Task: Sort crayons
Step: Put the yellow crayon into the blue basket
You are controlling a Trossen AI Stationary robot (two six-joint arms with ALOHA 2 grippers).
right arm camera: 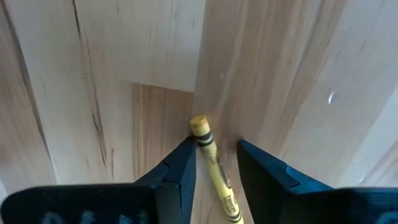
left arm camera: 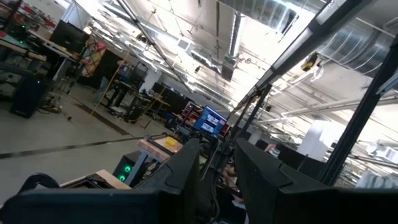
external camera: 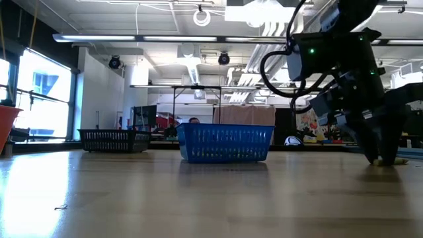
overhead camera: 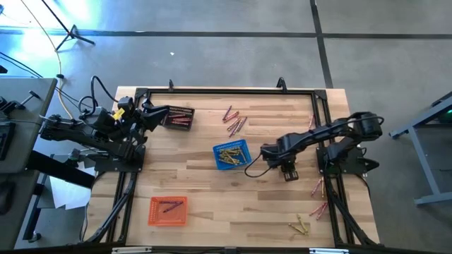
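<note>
My right gripper (overhead camera: 289, 174) is down at the table, right of the blue mesh basket (overhead camera: 232, 155). Its open fingers stand on either side of a yellow crayon (right arm camera: 211, 162) that lies flat on the wood. The gripper also shows in the low view (external camera: 383, 157) and in the right wrist view (right arm camera: 216, 155). The blue basket holds several yellow crayons. My left gripper (overhead camera: 157, 114) waits raised by the black basket (overhead camera: 178, 116) at the far left, pointing up into the room. Its fingers are a little apart and empty in the left wrist view (left arm camera: 217, 165). My right gripper comes from above, pointing down, with the yellow crayon running along the gap between its fingers. One finger (right arm camera: 183, 165) lies against the crayon's side near its end (right arm camera: 202, 134); the other finger stands a little apart from it. The crayon lies flat on the table.
The black basket holds red crayons. An orange basket (overhead camera: 168, 210) with purple crayons stands at the near left. Loose red crayons (overhead camera: 234, 120) lie at the far middle. More loose crayons (overhead camera: 318, 189) lie by the right arm's base, and yellow ones (overhead camera: 300, 227) lie near the front right corner.
</note>
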